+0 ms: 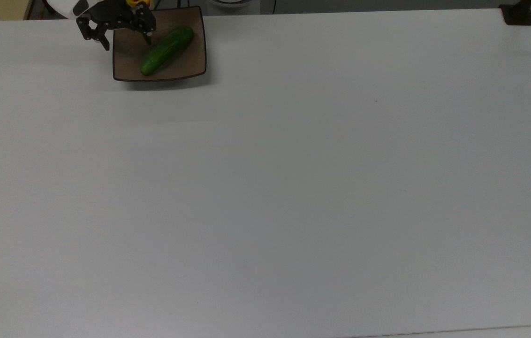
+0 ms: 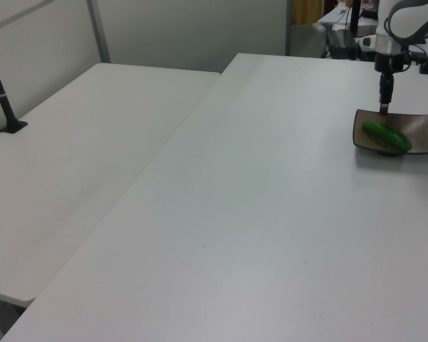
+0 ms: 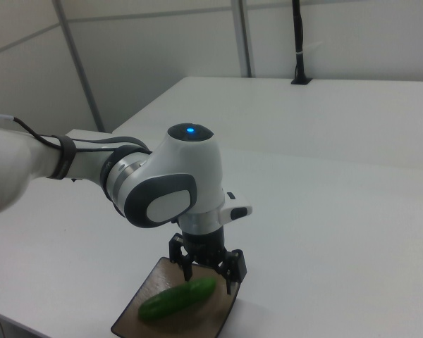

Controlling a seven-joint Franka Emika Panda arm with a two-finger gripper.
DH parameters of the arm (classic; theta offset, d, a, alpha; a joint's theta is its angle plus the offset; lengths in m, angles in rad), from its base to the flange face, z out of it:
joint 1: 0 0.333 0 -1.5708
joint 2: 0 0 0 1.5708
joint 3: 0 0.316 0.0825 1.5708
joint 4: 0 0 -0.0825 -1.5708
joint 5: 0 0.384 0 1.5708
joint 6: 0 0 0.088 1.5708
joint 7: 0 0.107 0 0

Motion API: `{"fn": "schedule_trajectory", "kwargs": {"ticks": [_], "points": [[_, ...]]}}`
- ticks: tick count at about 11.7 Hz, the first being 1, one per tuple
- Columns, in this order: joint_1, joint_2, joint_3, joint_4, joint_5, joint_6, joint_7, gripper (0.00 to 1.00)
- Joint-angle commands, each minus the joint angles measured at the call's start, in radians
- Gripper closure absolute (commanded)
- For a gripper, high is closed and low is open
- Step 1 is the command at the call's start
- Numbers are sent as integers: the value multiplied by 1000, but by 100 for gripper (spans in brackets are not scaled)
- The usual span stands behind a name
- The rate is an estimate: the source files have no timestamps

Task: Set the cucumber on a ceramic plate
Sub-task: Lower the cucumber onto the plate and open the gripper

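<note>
My gripper point(image 1: 125, 41) hangs over the edge of the plate point(image 1: 190, 65), and my two fingers stand wide apart with nothing between them. In the top view one finger point(image 1: 104, 43) is over the table point(image 1: 293, 188) just outside the plate's rim, on the top view's left, and the other finger is over the plate's inside. The cucumber point(image 1: 167, 44) lies on the plate, just beside that second finger but not in my grip. It rests on its side, diagonal across the plate, with one end toward the near corner on the top view's left and the other end toward the far corner on the top view's right. In the right view my gripper point(image 3: 207, 273) is directly behind the cucumber point(image 3: 178, 298), and my fingertips are a little above it. In the left view my gripper point(image 2: 384, 109) points straight down at the far rim of the plate point(image 2: 421, 125), and the cucumber point(image 2: 386, 136) lies below it and in front. The plate sits flat on the white table, near its far edge.
</note>
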Motion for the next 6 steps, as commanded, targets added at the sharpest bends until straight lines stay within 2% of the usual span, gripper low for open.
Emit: {"fn": "schedule_trajectory", "kwargs": {"ticks": [1,2,6], "points": [[7,-23,10,47,117,27,126,0],[5,-21,57,86,160,29,183,0],[-4,-4,244,294,153,0,511,0]]}}
